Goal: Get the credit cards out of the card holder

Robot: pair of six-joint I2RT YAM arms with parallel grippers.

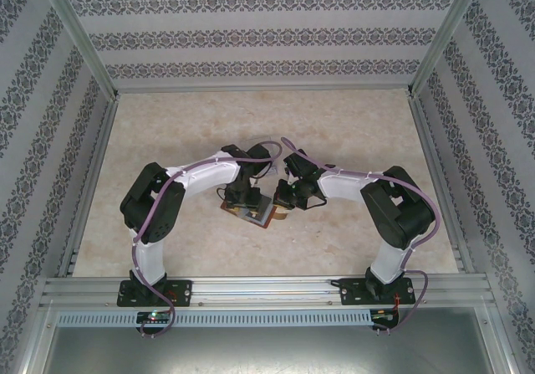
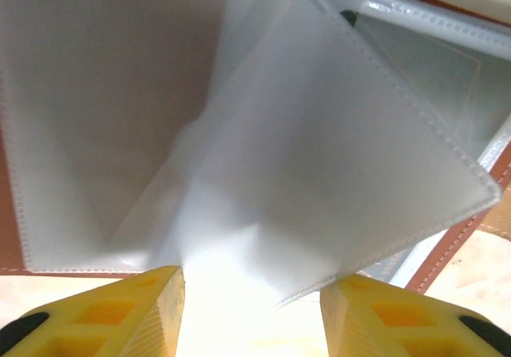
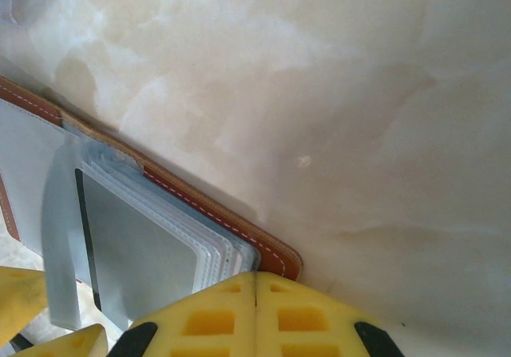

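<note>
Toward the near edge of the counter (image 1: 351,131), at mid-width, the card holder (image 1: 253,215) lies open, with no credit cards visible in its stacked sleeves. One pale sheet (image 2: 335,165), sleeve or card (cannot tell which), tilts up between the left fingers (image 2: 136,313), which stand released. The right fingers (image 3: 215,317) are clenched empty, tips at the holder's brown corner. Risk: closing on a sleeve drags the holder, and a single-corner hold lets it pivot.
</note>
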